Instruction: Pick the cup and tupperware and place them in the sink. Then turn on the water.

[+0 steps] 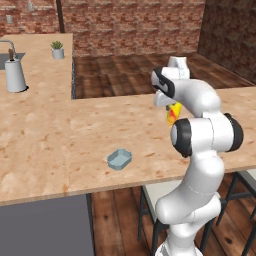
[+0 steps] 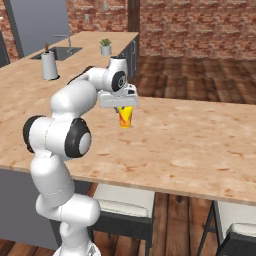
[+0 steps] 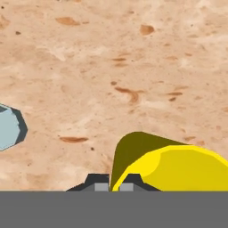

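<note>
The yellow cup point(image 2: 125, 118) with its red-orange band hangs under my gripper point(image 2: 122, 107) over the middle of the long counter. It looks tilted in the left base view, cup point(image 1: 173, 114). In the hand view my gripper point(image 3: 114, 185) is shut on the cup's point(image 3: 173, 167) wall, one fingertip on each side of the rim. The pale blue-grey tupperware point(image 1: 119, 159) lies on the counter near its front edge, and its corner shows at the left, tupperware point(image 3: 9, 127). The dark sink point(image 2: 67, 51) with its faucet point(image 2: 64, 39) is far back on the side counter. No water is in view.
A paper towel roll on a holder stands by the sink, and a small potted plant point(image 1: 57, 50) sits farther along that counter. Stools point(image 2: 125, 202) stand under the counter's near edge beside my base. A brick wall closes the back of the room.
</note>
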